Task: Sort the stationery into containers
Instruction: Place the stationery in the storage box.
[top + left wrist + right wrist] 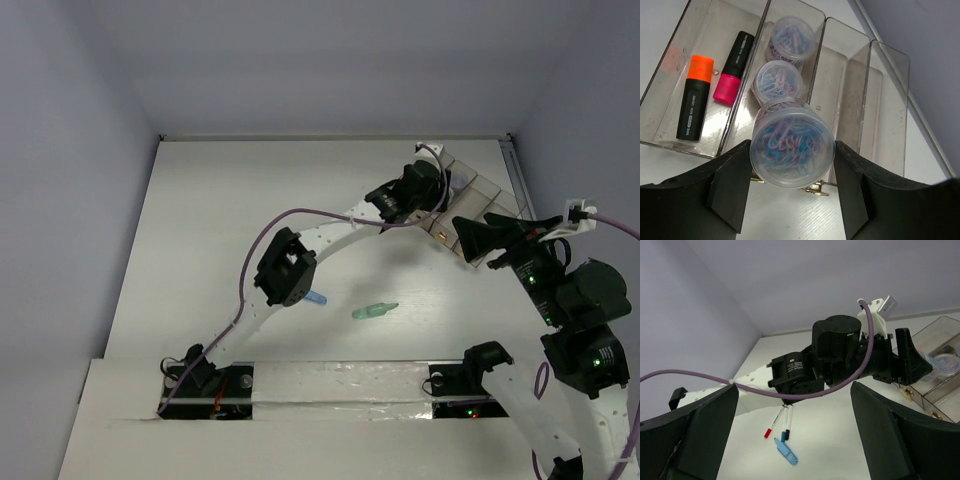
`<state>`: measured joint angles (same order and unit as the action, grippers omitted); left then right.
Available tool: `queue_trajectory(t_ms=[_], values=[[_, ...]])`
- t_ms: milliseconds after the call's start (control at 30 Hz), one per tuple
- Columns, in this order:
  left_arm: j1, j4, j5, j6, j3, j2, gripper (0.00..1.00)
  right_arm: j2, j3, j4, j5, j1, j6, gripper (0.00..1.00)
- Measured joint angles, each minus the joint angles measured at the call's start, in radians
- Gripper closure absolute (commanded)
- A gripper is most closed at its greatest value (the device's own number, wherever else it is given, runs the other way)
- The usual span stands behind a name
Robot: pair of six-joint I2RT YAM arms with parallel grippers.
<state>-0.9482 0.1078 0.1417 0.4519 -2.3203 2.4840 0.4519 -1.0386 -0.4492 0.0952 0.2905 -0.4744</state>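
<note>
My left gripper [792, 167] is shut on a small round pot [792, 147] full of coloured paper clips, just above the near end of the tray's second bin. The smoky four-bin tray [860, 100] holds an orange highlighter [695, 97] and a pink-black highlighter [734, 67] in its first bin. Two more pots [778, 82] stand in the second bin. My right gripper [792, 440] is open and empty beside the tray [480, 190]. Thin white pens [774, 422] and a light-blue marker [786, 451] lie under the left arm. A pale-green tube [375, 311] lies mid-table.
The left arm [300, 260] and its purple cable [260, 235] stretch diagonally across the table towards the tray. The tray's third [837, 85] and fourth bins show nothing inside. The back wall and the right wall stand close to the tray.
</note>
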Motion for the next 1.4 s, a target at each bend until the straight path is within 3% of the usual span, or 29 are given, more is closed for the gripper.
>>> queue_trajectory(t_ms=[200,600,933,1200,1367,1400], values=[[-0.001,0.003,0.033,-0.017,-0.006,0.028,0.62,-0.001,0.008,-0.016,0.008,0.0,0.007,0.0],[-0.001,0.01,0.065,-0.051,-0.033,0.071,0.45,-0.015,0.022,-0.025,0.009,0.0,0.011,0.0],[-0.001,-0.001,0.069,-0.057,-0.047,0.071,0.06,-0.015,0.026,-0.039,0.012,0.0,0.011,0.0],[-0.001,-0.011,0.072,-0.092,0.0,0.019,0.04,-0.009,0.018,-0.054,0.029,0.0,0.021,0.0],[-0.002,-0.055,0.15,-0.155,0.278,-0.288,0.1,0.011,0.018,-0.06,0.083,0.0,0.033,0.02],[-0.002,-0.086,0.18,-0.161,0.366,-0.385,0.14,0.019,0.018,-0.059,0.106,0.0,0.034,0.1]])
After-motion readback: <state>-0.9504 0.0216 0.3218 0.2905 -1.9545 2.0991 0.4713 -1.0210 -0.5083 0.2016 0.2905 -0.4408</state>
